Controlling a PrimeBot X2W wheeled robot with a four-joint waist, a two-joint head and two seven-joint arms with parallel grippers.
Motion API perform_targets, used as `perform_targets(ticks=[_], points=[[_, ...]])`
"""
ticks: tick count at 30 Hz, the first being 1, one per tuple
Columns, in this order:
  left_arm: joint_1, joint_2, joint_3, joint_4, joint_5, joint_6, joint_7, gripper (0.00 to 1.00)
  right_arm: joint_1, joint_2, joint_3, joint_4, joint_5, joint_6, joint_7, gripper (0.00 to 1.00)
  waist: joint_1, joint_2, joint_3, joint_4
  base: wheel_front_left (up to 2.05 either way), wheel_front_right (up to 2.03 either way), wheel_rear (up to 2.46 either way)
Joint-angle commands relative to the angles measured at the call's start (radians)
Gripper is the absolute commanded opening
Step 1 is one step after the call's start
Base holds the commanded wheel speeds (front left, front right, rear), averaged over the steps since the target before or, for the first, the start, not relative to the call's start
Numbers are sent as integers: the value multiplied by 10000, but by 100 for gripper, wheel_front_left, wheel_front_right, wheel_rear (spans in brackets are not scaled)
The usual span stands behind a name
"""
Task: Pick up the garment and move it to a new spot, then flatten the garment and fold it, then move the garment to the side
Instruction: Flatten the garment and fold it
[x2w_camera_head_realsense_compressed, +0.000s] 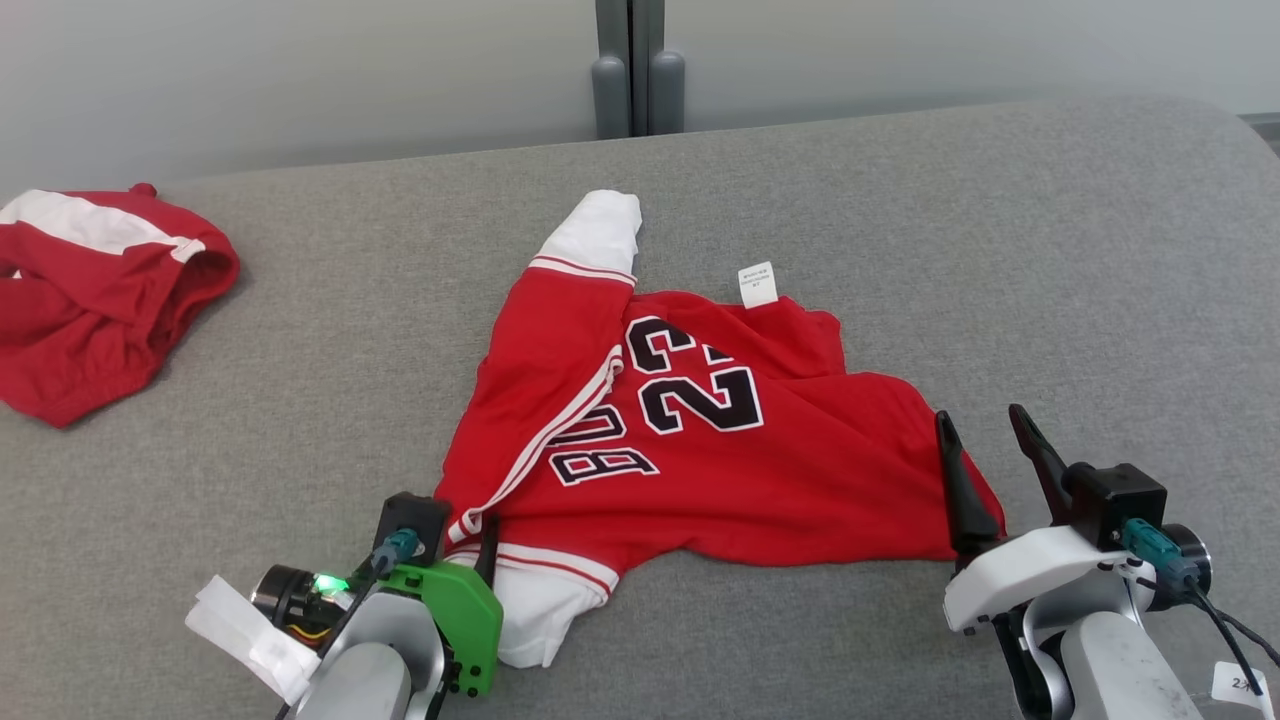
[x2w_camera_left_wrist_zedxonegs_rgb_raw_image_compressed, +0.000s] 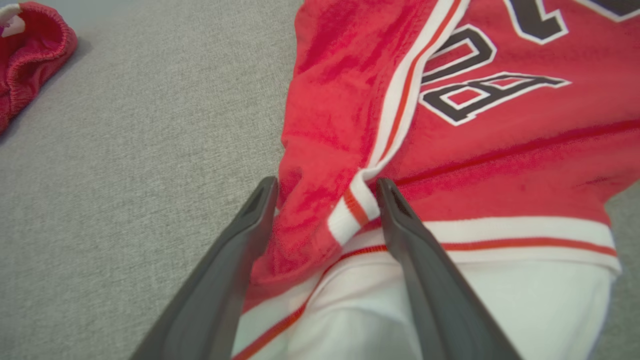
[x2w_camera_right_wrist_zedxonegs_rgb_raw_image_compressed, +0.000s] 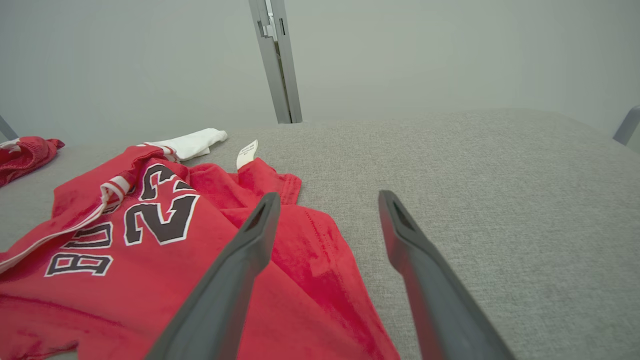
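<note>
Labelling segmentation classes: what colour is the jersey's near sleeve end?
White sleeve end, bordered by a thin red stripe; left wrist view shows it best.

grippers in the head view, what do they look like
Both have two long dark tapered fingers. The left gripper carries a green bracket, a lit green light and white tape; the right gripper has a white shell, a black block and a teal cable plug.

Between my left fingers (x2w_camera_left_wrist_zedxonegs_rgb_raw_image_compressed: 235, 260) I see the garment (x2w_camera_left_wrist_zedxonegs_rgb_raw_image_compressed: 325, 125), soft fuzzy matt cloth against their smooth dark plastic, and beside them the table (x2w_camera_left_wrist_zedxonegs_rgb_raw_image_compressed: 125, 150) is coarse woven fabric.
</note>
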Motion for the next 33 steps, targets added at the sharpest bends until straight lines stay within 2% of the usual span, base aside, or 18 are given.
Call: perform_targets(ticks=[1,3,14,24,33], points=[[-216,79,58,84,-11,60,13,52,-129,-20,-54,-8,-44,-14,-82,100,0,-1,211,-195,0,0,0],[-344,66,169,65,-176,32,-176,0,-138,-21,-143,-28,-57,-14,-108,100,0,-1,291,-232,0,0,0],[-1831,-63,1026,-491,-613,465,-2204,0,-479,-23,-262,-211,-11,-14,-212,100,0,-1,969,-313,0,0,0],[-3934,-57,1602,482,-939,443,-2659,0,-1068,-21,-271,-505,73,-14,-321,100,0,-1,2015,-1020,0,0,0],[-4939,-87,1951,1652,-1059,318,-2794,0,-1291,-18,-280,-569,90,-14,-389,100,0,-1,2496,-1432,0,0,0]])
